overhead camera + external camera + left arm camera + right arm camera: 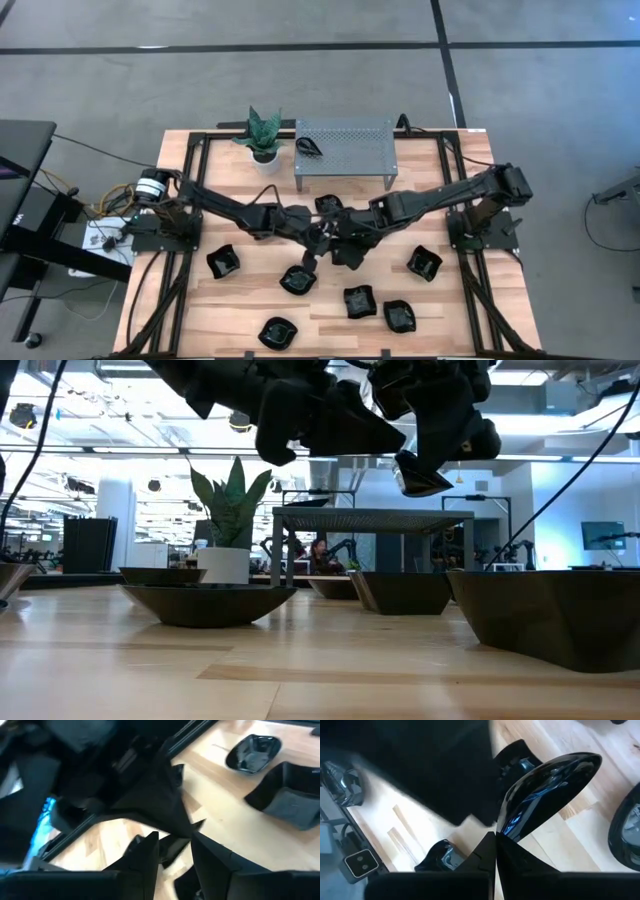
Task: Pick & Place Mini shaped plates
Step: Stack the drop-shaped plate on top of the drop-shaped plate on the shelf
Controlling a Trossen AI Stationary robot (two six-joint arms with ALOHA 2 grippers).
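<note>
Left pincer [318, 238] at tabletop [420, 300] centre, raised; fingers [145, 851] parted, nothing seen between them. A thin dark plate edge lies just ahead of the tips.

Right pincer [345, 243] meets it from the opposite side, fingers closed on the rim of a glossy black mini plate [547, 790], held tilted above the tabletop. Plate is shallow, rounded, reflective.

Judgement: held plate lies between the two pincers, right arm in control; a handover or placement would turn on that gap.

Loose plates [360, 301] sit nearer the front edge.
</note>
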